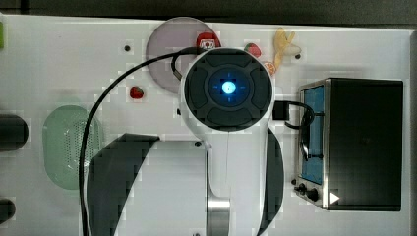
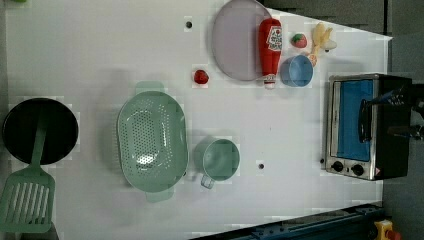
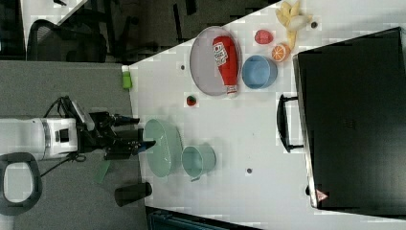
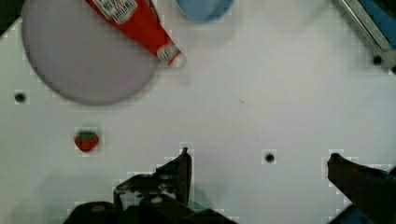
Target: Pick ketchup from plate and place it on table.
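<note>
White arm [image 3: 52, 139] level in the right view, fingers [image 4: 180, 168] wide apart, nothing between.

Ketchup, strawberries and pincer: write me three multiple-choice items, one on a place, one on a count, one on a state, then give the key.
1. Where does the ketchup lie?
A. On the plate
B. In the green colander
C. On top of the toaster oven

2. How many strawberries are on the table?
A. One
B. Two
C. Four

3. What state is the pincer in?
A. Shut on the ketchup
B. Open and empty
C. Shut on a strawberry

Key: 1 A, the bottle lies on its side along the plate's rim. 2 B, one beside the plate, another near the banana. 3 B, in the wrist view its fingers stand wide apart with bare table between them.
</note>
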Available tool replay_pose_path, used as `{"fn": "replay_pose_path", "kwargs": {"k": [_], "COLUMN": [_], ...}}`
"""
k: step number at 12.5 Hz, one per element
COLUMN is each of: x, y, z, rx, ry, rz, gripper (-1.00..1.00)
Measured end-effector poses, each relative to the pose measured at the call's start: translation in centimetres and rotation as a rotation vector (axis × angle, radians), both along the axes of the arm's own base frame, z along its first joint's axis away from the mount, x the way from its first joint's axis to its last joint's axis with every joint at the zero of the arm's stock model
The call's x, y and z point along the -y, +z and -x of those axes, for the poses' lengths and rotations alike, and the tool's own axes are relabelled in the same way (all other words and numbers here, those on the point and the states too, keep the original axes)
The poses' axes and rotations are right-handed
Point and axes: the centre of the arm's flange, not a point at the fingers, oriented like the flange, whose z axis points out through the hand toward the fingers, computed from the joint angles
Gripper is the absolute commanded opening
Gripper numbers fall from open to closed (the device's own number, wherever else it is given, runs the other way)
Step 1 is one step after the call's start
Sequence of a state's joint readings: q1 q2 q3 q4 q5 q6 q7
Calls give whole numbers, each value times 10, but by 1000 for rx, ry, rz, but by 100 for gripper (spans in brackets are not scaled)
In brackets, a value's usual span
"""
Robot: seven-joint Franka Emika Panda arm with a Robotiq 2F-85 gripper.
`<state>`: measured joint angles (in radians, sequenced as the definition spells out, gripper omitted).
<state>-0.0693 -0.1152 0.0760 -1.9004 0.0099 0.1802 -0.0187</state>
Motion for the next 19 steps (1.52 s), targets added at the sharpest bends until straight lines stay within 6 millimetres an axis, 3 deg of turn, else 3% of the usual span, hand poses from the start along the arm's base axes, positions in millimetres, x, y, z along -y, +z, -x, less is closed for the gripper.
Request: {"fn": "replay_pose_path", "kwargs": {"k": [2, 3, 7, 9, 15, 19], "x": [2, 2, 3, 0, -12, -20], "y": [-13, -29, -112, -148, -204, -257], "z": [-17, -27, -59, -65, -98, -125], "rx": [3, -15, -84, -122, -7, 5], "ry": [-3, -4, -4, 7, 242, 458], "rz": [-5, -10, -22, -23, -47, -68], "gripper": [100, 100, 100, 100, 100, 100]}}
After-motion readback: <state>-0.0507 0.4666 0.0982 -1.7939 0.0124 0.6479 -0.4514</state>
